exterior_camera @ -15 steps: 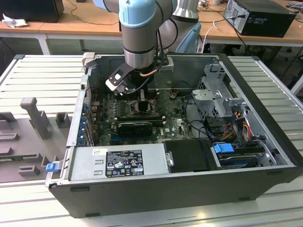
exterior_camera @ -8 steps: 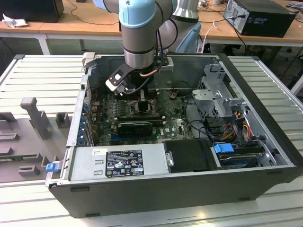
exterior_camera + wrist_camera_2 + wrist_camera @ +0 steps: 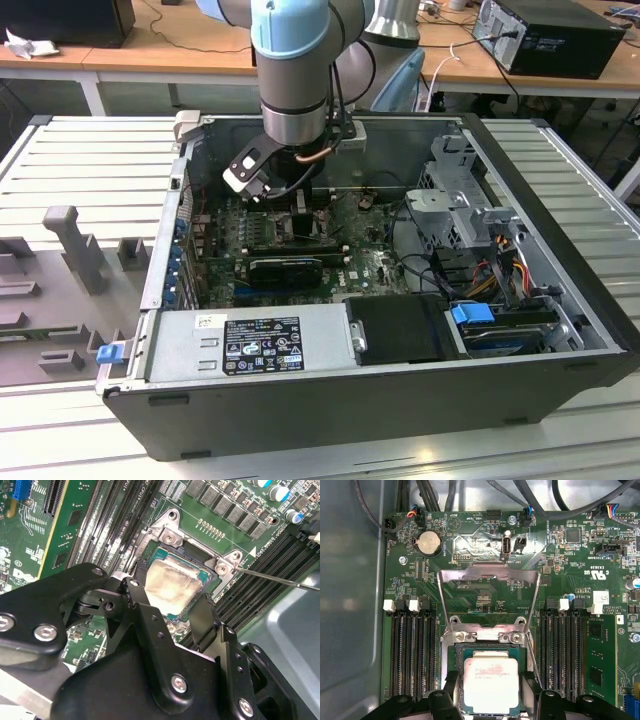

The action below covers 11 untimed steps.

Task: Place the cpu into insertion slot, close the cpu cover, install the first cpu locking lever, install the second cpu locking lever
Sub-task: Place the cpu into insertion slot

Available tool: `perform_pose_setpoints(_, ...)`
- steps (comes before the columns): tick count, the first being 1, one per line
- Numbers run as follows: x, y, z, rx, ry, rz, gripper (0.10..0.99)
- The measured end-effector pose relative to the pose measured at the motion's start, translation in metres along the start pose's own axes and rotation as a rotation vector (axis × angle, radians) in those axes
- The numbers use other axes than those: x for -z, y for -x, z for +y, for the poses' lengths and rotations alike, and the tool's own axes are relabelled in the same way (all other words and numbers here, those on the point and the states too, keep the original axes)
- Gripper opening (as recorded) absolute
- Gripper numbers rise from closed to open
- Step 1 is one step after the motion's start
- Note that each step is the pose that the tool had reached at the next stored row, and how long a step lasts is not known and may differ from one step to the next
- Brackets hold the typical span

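Note:
The cpu (image 3: 490, 685) (image 3: 172, 585), silver-faced on a green substrate, lies flat in the insertion slot (image 3: 451, 652) (image 3: 150, 535) of the green motherboard. My gripper (image 3: 490, 686) (image 3: 170, 597) (image 3: 300, 205) reaches down into the computer case, and its black fingers (image 3: 451, 682) (image 3: 202, 617) sit on two opposite sides of the chip, wide open around it. The cpu cover (image 3: 490, 574), a silvery frame plate, stands swung open off the far side of the slot. A thin wire locking lever (image 3: 280, 578) (image 3: 533, 656) sticks out beside the socket.
Rows of black memory slots (image 3: 410, 650) (image 3: 565, 650) flank the socket on both sides. A long green card (image 3: 600, 660) stands beyond one row. Cables (image 3: 470, 490) hang above the board. The case wall (image 3: 350, 590), drive cage (image 3: 460, 190) and power supply (image 3: 260, 345) enclose the board.

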State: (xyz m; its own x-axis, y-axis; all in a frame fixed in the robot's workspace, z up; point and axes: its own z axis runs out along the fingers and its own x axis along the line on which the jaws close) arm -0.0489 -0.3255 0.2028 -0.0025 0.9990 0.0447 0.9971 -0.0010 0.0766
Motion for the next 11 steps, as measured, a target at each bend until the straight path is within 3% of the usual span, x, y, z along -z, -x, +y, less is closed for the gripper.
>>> perform_pose_setpoints(7, 0.0064, -0.0003, 0.0005, 0.000, 0.000, 0.0001, 0.604)
perform_pose_setpoints(11, 0.0064, -0.0003, 0.0005, -0.001, 0.000, 0.0002, 0.604)
